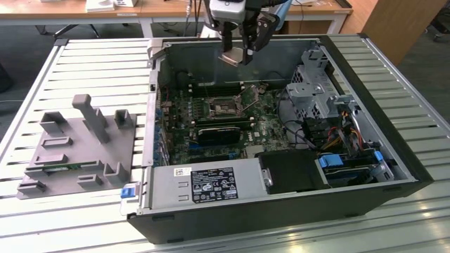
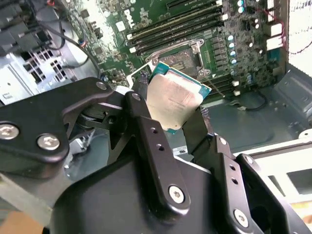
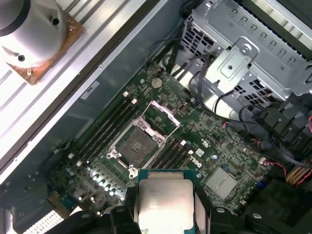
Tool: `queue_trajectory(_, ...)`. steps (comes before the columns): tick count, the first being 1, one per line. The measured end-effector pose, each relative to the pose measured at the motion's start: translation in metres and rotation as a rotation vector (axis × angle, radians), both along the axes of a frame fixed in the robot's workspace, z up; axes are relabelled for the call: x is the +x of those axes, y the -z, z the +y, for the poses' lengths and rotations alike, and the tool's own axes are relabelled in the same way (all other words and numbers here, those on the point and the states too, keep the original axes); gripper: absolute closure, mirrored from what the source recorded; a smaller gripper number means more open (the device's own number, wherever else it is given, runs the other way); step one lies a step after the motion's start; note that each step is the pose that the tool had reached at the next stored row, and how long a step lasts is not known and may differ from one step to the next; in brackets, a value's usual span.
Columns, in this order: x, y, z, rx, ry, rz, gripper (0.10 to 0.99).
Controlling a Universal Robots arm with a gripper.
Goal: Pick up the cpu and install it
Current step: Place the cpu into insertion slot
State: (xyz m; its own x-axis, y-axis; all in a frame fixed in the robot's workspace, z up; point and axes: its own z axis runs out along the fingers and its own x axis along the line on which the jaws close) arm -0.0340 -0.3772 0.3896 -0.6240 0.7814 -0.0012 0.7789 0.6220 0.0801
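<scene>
Inspection notes, positions ref. the computer case:

1. Table (image 1: 70, 63): qty 1, slatted metal, carries the case.
2. Computer case (image 1: 246, 219): qty 1, black tower lying on its side, side panel off, interior facing up.
3. Grey box PSU (image 1: 204, 184): qty 1, white-labelled, in the case corner nearest the exterior camera.
4. Motherboard (image 1: 204, 113): qty 1, green, flat on the case floor.
5. Drive cage (image 1: 313, 84): qty 1, perforated metal, inside the case on the exterior view's right; cable bundle just beside it.
6. Grey fixture (image 1: 77, 147): qty 1, several upright posts, on the table outside the case, exterior view's left.
7. Black block (image 1: 218, 134): qty 1, inside the case on the mobo, between socket and PSU.
8. Gripper (image 1: 241, 52): qty 1, hanging over the case's open side, above the far wall region, clear of all case parts.
9. Socket (image 3: 136, 146): qty 1, approx. mid-case on the mobo, retention frame swung open, contact field exposed; memory slots on two sides.
10. Fingers (image 2: 146, 131): qty 2, black, clamped on opposite edges of the cpu.
11. Cpu (image 2: 173, 100): qty 1, silver lid with green rim, gripped in mid-air above the case interior, well apart from the mobo, not seated. Seen in both wrist views (image 3: 165, 202).
</scene>
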Motion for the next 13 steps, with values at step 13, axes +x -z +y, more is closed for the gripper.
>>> queue_trajectory(13,0.0,0.0044,0.0002,0.0,0.195,0.0,0.545)
